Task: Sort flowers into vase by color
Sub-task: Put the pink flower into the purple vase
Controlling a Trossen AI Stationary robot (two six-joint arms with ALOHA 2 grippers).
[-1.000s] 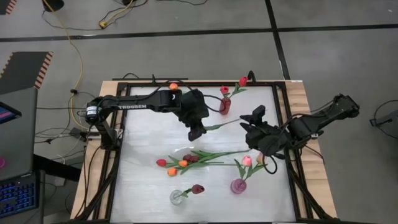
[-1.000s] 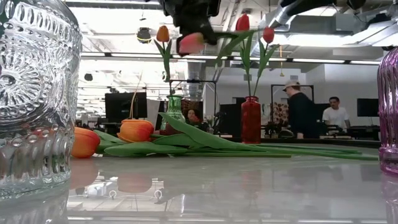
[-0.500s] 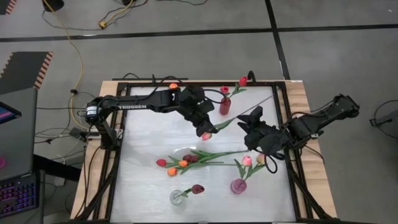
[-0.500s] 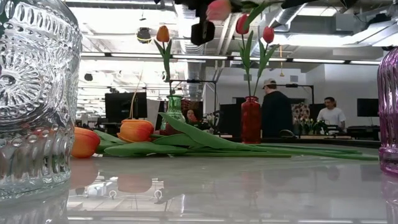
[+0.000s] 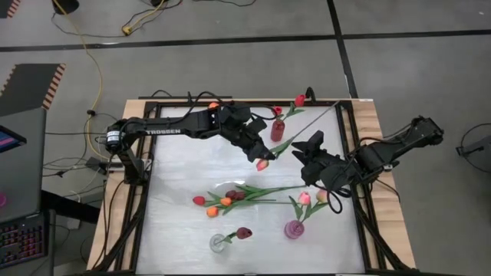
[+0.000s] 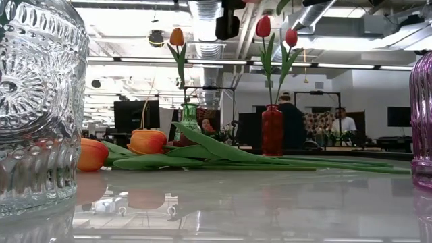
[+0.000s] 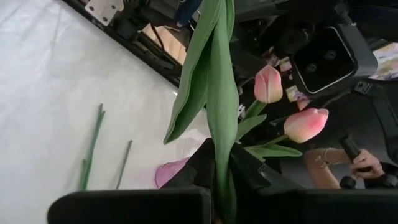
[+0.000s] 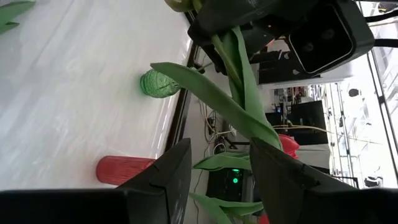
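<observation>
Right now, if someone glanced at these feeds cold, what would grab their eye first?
Probably the pink tulip held in the air above the table's middle, its stem pinched in the shut left gripper, with the open right gripper close beside it. Next, the loose flowers lying on the white tabletop, and the red vase at the far edge already holding red tulips.

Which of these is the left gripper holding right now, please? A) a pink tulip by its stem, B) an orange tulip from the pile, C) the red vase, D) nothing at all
A: in the high view the left gripper is shut on the green stem of a pink tulip, lifted above the table near the red vase, while the right gripper stands open beside that stem.
</observation>
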